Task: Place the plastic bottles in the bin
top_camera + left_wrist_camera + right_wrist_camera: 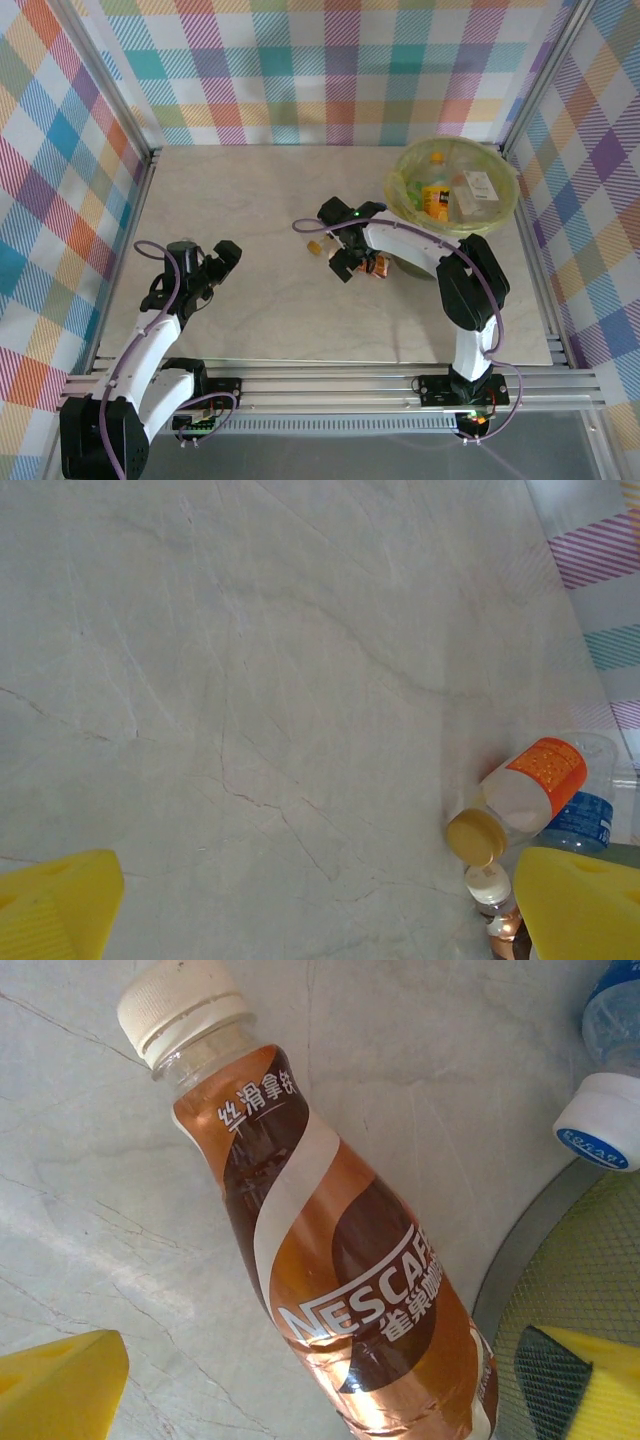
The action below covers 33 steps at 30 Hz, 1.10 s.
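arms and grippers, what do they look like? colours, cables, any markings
Both the left arm and the right arm have white links between bulky black joints. A thin purple cable loops along each. The right arm's wrist carries a small green light. The left gripper and right gripper have black bodies, and the wrist views show bright yellow fingers. No markings are legible.

The bin [398, 185] stands at the far right of the table [250, 200], with bottles [436, 195] in it. Just beside its near-left side a coffee bottle [340, 1260] lies flat on the table, cap away from the bin, and a second bottle [605, 1110] lies next to it. The right gripper [348, 268] hangs over them. The left gripper [222, 262] is well apart to the left.
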Each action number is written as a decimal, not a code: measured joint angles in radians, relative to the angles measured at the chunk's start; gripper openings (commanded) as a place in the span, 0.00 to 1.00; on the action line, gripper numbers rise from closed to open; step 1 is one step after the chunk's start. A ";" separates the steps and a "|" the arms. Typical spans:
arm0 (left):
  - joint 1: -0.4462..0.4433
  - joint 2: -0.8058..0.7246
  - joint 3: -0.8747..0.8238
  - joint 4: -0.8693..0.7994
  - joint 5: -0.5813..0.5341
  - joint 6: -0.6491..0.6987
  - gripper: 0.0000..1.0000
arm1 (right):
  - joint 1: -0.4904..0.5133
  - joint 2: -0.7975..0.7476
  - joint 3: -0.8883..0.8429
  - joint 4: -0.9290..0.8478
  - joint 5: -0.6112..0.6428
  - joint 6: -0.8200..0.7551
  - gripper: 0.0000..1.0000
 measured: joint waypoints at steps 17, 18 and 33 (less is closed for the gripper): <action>-0.011 0.007 0.000 0.000 -0.002 -0.012 1.00 | 0.000 0.100 0.003 0.003 -0.057 -0.045 1.00; -0.011 0.007 0.000 0.000 -0.003 -0.012 1.00 | 0.000 0.103 0.003 0.004 -0.060 -0.045 1.00; -0.016 0.011 -0.001 0.000 -0.011 -0.015 1.00 | 0.000 0.113 -0.013 0.005 -0.146 -0.035 0.79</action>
